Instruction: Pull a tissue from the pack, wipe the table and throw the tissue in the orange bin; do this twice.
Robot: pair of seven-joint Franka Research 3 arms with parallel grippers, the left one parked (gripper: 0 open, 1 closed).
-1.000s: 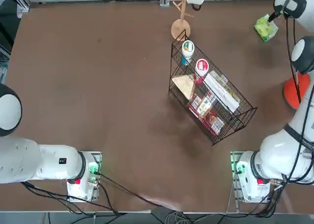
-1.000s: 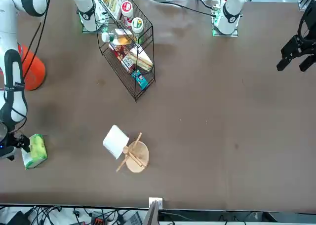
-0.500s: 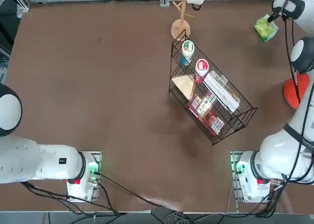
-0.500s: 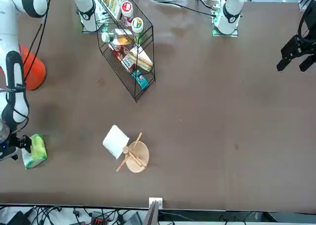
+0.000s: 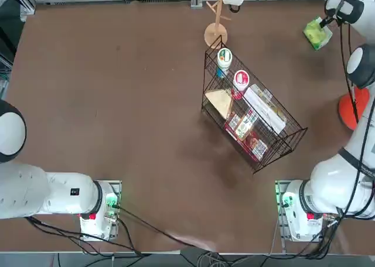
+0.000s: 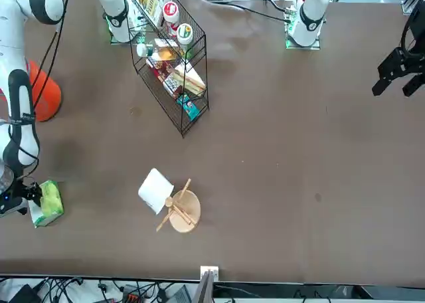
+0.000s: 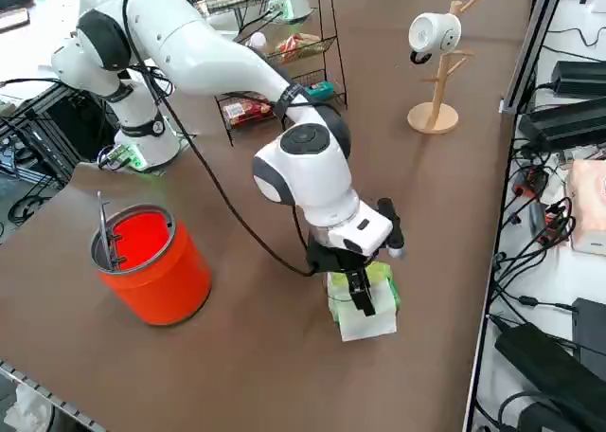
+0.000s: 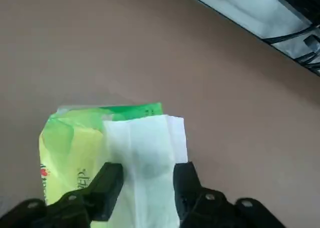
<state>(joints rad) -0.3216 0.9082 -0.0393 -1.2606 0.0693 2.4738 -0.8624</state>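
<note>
Slightly shifted since the earlier frame is the right tool (image 8: 148,169), nearer the tissue packet (image 8: 75,153); the packet looks unmoved, on the tabletop (image 5: 146,103) just beneath the tool. White tissue (image 8: 145,138) sticks out between the tool's fingers, which stand apart, one on either side. Pulling a tissue seems the step in hand; next, they should close on it and draw it free. The orange bin (image 7: 166,271) stands apart, from the tool toward the robot's base.

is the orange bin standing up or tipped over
Upright: the orange bin stands on its base on the table, its round open mouth facing up in the right side view.
</note>
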